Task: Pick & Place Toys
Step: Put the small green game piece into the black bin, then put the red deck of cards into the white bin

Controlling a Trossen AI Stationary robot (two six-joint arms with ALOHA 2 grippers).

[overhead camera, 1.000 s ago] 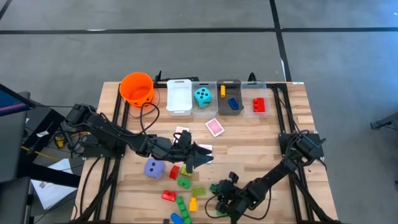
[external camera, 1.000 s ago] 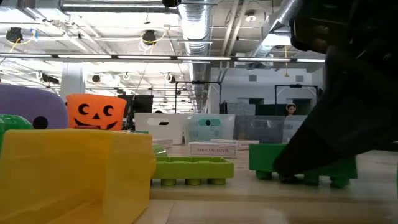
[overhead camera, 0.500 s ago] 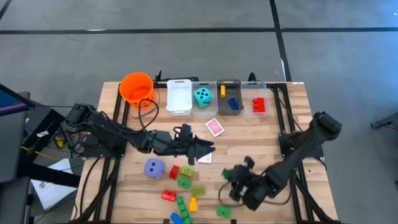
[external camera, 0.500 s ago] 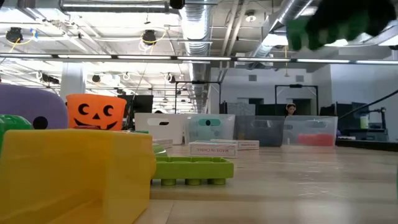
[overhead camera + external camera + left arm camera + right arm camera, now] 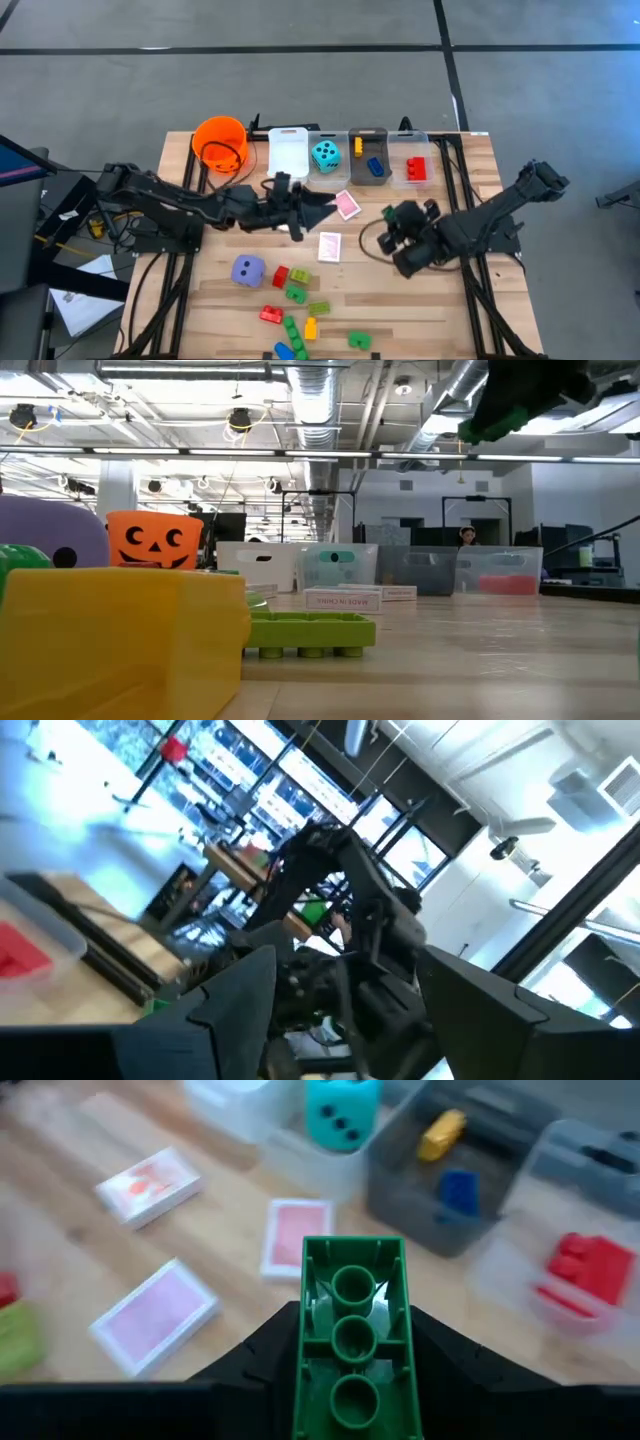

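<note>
A: Where is the green brick (image 5: 352, 1340)?
B: Clamped in the right pincer (image 5: 352, 1380), raised above the counter (image 5: 440, 300) near the cards.
A: The left pincer (image 5: 325, 207)?
B: Spread apart, empty, beside a card (image 5: 346, 205).

In your low view, the yellow brick (image 5: 120, 635) is cut off at the bottom and left edges. The purple die (image 5: 55, 532) hides partly behind it. The left wrist view shows that the left claw (image 5: 345, 995) has nothing.

Behind the card (image 5: 329, 246) stands a row of bins (image 5: 346, 158); the bucket (image 5: 220, 142) is at its left end, bricks (image 5: 300, 312) in front.
</note>
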